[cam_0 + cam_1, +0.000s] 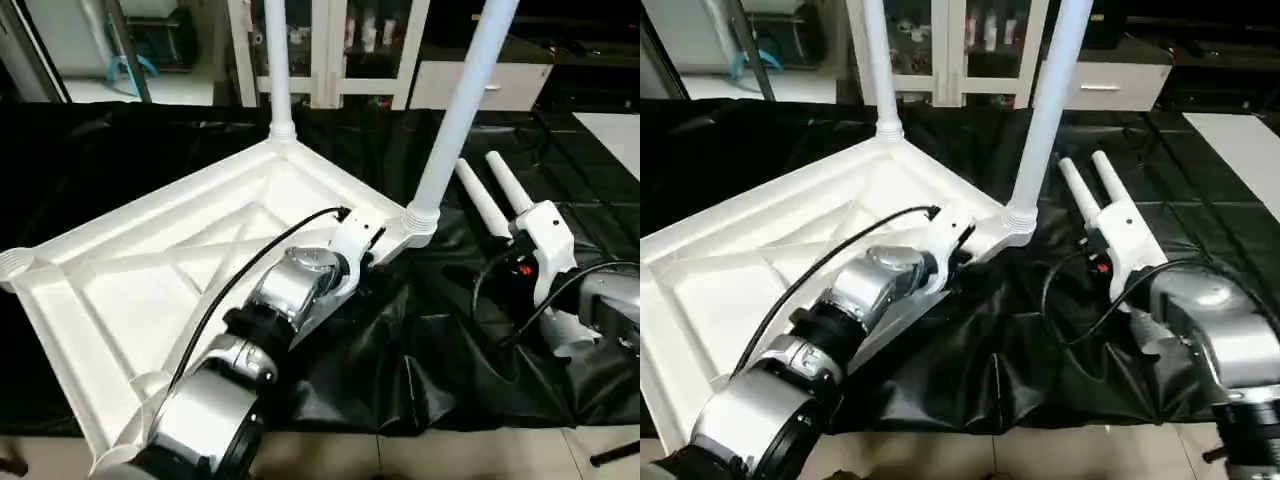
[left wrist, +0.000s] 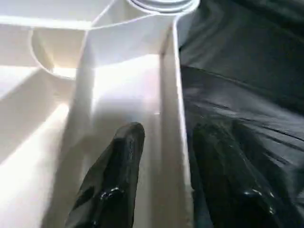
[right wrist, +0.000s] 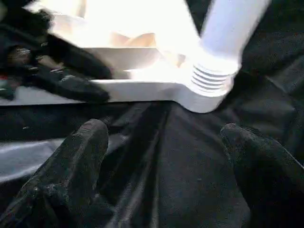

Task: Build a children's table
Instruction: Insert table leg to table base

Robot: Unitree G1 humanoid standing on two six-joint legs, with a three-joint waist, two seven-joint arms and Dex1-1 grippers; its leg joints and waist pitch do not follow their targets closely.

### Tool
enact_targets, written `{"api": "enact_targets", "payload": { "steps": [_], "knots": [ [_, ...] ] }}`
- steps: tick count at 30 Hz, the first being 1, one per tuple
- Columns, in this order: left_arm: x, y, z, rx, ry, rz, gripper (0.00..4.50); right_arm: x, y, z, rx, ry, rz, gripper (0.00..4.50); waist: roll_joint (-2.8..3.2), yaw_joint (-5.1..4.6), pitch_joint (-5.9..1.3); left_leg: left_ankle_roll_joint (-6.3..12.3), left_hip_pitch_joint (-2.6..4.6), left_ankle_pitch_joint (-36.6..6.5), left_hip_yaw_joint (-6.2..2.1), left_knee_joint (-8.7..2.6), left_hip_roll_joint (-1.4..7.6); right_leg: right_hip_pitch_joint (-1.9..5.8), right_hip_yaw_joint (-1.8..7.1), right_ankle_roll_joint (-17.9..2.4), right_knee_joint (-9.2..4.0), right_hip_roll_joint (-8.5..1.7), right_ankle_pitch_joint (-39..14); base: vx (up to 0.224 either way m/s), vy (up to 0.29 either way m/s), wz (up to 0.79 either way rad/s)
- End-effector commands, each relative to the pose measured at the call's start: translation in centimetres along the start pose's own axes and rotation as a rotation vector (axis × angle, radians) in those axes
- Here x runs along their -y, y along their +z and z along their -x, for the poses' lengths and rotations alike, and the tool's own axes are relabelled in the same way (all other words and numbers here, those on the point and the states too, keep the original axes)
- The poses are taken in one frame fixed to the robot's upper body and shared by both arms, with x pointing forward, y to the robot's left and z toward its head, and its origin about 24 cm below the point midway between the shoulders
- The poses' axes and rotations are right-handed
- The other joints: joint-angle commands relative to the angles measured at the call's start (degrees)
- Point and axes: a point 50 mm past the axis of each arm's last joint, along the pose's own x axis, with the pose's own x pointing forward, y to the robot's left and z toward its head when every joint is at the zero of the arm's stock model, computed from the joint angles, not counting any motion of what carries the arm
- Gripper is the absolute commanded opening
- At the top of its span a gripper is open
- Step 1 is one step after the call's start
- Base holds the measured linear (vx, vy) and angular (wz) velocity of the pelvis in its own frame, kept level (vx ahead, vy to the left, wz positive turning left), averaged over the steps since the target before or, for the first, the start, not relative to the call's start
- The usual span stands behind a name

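The children's table top (image 1: 150,270) lies upside down on the black cloth, its X ribs facing up. Two white legs stand in its corner sockets: one at the far corner (image 1: 278,70), one at the right corner (image 1: 460,110). Two more legs (image 1: 480,195) lie side by side on the cloth to the right. My left gripper (image 2: 171,130) is open astride the top's rim (image 2: 171,85) just short of the right socket, with one finger (image 2: 118,161) inside the rim and the other on the cloth side. My right gripper (image 3: 166,130) is wide open over the cloth, holding nothing and facing that socket (image 3: 209,80).
The black-draped work table (image 1: 420,350) ends at its front edge close below my arms, with tiled floor beyond. Black cables run along both forearms. Glass-door cabinets (image 1: 330,50) and a low white cabinet (image 1: 480,85) stand behind the table.
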Motion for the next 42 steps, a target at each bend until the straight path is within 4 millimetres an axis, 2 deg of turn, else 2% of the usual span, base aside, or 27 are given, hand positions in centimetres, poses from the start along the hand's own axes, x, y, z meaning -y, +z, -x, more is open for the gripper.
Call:
{"api": "enact_targets", "payload": {
  "steps": [1,3,4,7,8,9,12,14,18,20,24,27,31,32,34,37,39,40,42],
  "knots": [
    [-0.3,-0.9,-0.3,-0.049,0.052,-0.020,2.01,-0.4,0.3,0.1,-0.008,0.029,0.012,4.12,-0.92,0.31,-4.02,7.45,0.92,-8.3,-0.85,-3.06,1.62,3.44,1.17,-13.4,-3.61,-2.25,-9.3,0.000,0.000,0.00],
    [-0.4,-0.9,-0.4,-0.052,0.058,-0.012,1.84,-0.4,0.4,0.1,-0.009,0.031,0.011,4.12,-0.77,0.40,-3.90,6.76,0.98,-9.5,-0.94,-3.24,1.70,3.42,1.11,-13.2,-3.80,-2.38,-11.1,0.000,0.000,0.00],
    [-0.4,-0.9,-0.4,-0.050,0.049,-0.006,1.73,-0.5,0.4,0.1,-0.009,0.030,0.009,4.12,-0.93,0.36,-3.92,6.29,0.97,-10.1,-0.91,-3.23,1.56,3.41,1.08,-12.7,-3.97,-2.32,-12.4,0.000,0.000,0.00],
    [-0.1,-0.9,-0.5,-0.050,0.015,-0.033,1.55,-0.5,0.4,0.1,-0.011,0.032,0.009,4.12,-0.91,0.36,-3.94,5.82,0.90,-10.3,-1.00,-3.31,1.58,3.39,1.06,-12.0,-4.03,-2.37,-13.2,0.000,0.000,0.00],
    [-0.1,-0.9,-0.6,-0.051,0.007,-0.044,1.55,-0.5,0.4,0.2,-0.011,0.032,0.010,4.12,-0.84,0.40,-3.93,5.84,0.96,-10.5,-0.98,-3.32,1.59,3.30,1.07,-11.9,-4.14,-2.40,-13.7,0.000,0.000,0.00],
    [-0.1,-0.9,-0.6,-0.051,0.007,-0.044,1.27,-0.5,0.4,0.2,-0.011,0.032,0.010,4.12,-0.83,0.40,-3.94,5.81,0.98,-10.6,-0.97,-3.30,1.57,3.26,1.07,-11.8,-4.14,-2.37,-13.8,0.000,0.000,0.00],
    [0.2,-1.3,-0.7,-0.065,-0.037,-0.069,1.16,-0.5,0.5,0.1,-0.011,0.033,0.011,4.12,-0.76,0.50,-4.04,5.80,0.92,-10.2,-1.02,-3.32,1.61,3.30,1.08,-11.9,-4.02,-2.42,-13.2,0.000,0.000,0.00],
    [0.4,-1.6,-0.7,-0.079,-0.064,-0.074,0.84,-0.5,0.5,0.1,-0.011,0.034,0.011,4.12,-0.73,0.57,-4.10,6.01,0.90,-9.6,-1.01,-3.28,1.62,3.34,1.10,-12.3,-3.88,-2.49,-12.0,0.000,0.000,0.00],
    [0.6,-2.1,-0.7,-0.099,-0.097,-0.084,0.74,-0.5,0.5,0.1,-0.011,0.035,0.012,4.12,-0.71,0.64,-4.14,6.41,0.89,-9.0,-0.98,-3.23,1.65,3.38,1.11,-12.8,-3.75,-2.55,-11.0,0.000,0.000,0.00],
    [0.7,-2.8,-0.6,-0.130,-0.141,-0.112,0.46,-0.4,0.7,0.0,-0.005,0.031,0.015,4.12,-0.64,0.73,-4.15,6.52,0.92,-8.9,-1.02,-3.27,1.68,3.39,1.10,-12.7,-3.75,-2.59,-11.3,0.000,0.000,0.00],
    [0.0,-3.4,-0.2,-0.141,-0.163,-0.131,0.27,-0.3,1.0,-0.1,0.019,0.019,0.011,4.12,-0.58,0.68,-4.08,6.35,0.96,-9.4,-0.92,-3.28,1.62,3.33,1.11,-12.6,-3.85,-2.58,-12.2,0.000,0.000,0.00],
    [-1.0,-3.9,0.7,-0.109,-0.224,-0.166,0.13,-0.3,1.1,-0.2,0.032,0.017,0.002,4.12,-0.49,0.70,-3.83,5.64,1.05,-11.3,-1.04,-3.62,1.65,3.18,1.03,-11.4,-4.40,-2.66,-17.0,0.000,0.000,0.00],
    [-3.5,-5.8,3.0,-0.140,-0.274,-0.219,0.02,-1.0,0.6,0.0,0.012,0.080,0.030,4.12,-0.35,0.35,-3.38,3.23,1.36,-16.3,-1.19,-4.25,1.75,2.89,1.05,-9.2,-4.91,-2.63,-23.8,0.000,0.000,0.00],
    [-3.9,-6.0,3.7,-0.129,-0.299,-0.252,0.02,-1.1,0.5,0.0,0.010,0.090,0.034,4.12,-0.76,0.20,-3.23,2.65,1.60,-17.9,-1.17,-4.41,1.77,2.68,1.07,-8.4,-5.20,-2.64,-26.0,0.000,0.000,0.00],
    [-4.1,-6.2,4.3,-0.115,-0.347,-0.279,0.02,-1.1,0.5,0.0,0.008,0.097,0.036,4.12,-0.35,0.11,-3.34,1.86,1.66,-18.6,-1.52,-4.63,1.89,2.71,1.11,-7.6,-5.15,-2.89,-27.5,0.000,0.000,0.00],
    [-4.3,-6.9,6.1,-0.100,-0.449,-0.339,0.02,-1.2,0.4,0.1,0.006,0.113,0.040,4.12,-0.41,-0.23,-3.28,1.12,1.83,-19.0,-1.27,-4.73,1.98,2.20,1.35,-7.9,-4.99,-2.61,-25.9,0.000,0.000,0.00],
    [-4.5,-7.3,7.0,-0.107,-0.464,-0.346,0.02,-1.5,0.2,0.1,0.002,0.137,0.042,4.12,-0.30,0.01,-3.43,0.89,1.99,-18.7,-1.36,-4.83,2.34,2.30,1.54,-8.5,-4.62,-2.87,-24.2,0.000,0.000,0.00],
    [-4.4,-7.7,7.9,-0.118,-0.493,-0.373,0.02,-1.8,-0.1,0.2,-0.009,0.161,0.050,4.12,-0.09,0.07,-3.45,0.77,1.85,-17.8,-1.36,-4.93,2.50,2.38,1.65,-9.2,-4.29,-2.89,-22.1,0.000,0.000,0.00],
    [-4.4,-7.7,7.9,-0.118,-0.493,-0.373,0.02,-1.8,-0.1,0.2,-0.009,0.161,0.050,4.12,0.02,0.26,-3.46,0.83,2.14,-17.0,-0.93,-4.76,2.35,2.11,1.76,-10.2,-4.08,-2.47,-18.9,0.000,0.000,0.00]
  ]
}}
